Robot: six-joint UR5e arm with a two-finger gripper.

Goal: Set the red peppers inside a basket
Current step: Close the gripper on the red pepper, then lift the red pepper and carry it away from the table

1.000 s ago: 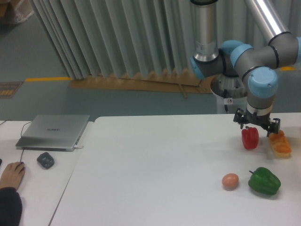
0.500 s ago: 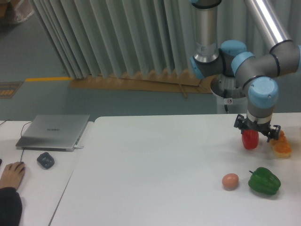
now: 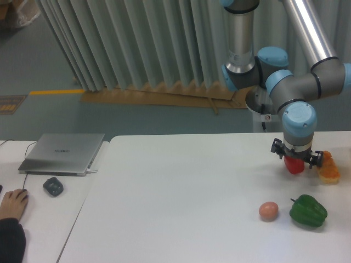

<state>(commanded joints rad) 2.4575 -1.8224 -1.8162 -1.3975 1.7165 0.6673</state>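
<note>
The red pepper (image 3: 295, 166) stands on the white table (image 3: 181, 197) at the far right, with only its lower part showing. My gripper (image 3: 295, 160) has come down over its top. The dark fingers (image 3: 276, 148) stand spread on either side of the pepper, so the gripper looks open around it. No basket is in view.
An orange-yellow bread-like piece (image 3: 329, 169) lies just right of the pepper, close to the gripper. A green bell pepper (image 3: 308, 211) and an egg (image 3: 269, 211) sit nearer the front. A laptop (image 3: 63, 153), a mouse (image 3: 53, 186) and a person's hand (image 3: 13, 203) are at the left.
The gripper has sunk from just above the red pepper down over it, hiding the upper half. The pepper and the other objects have stayed in place.
</note>
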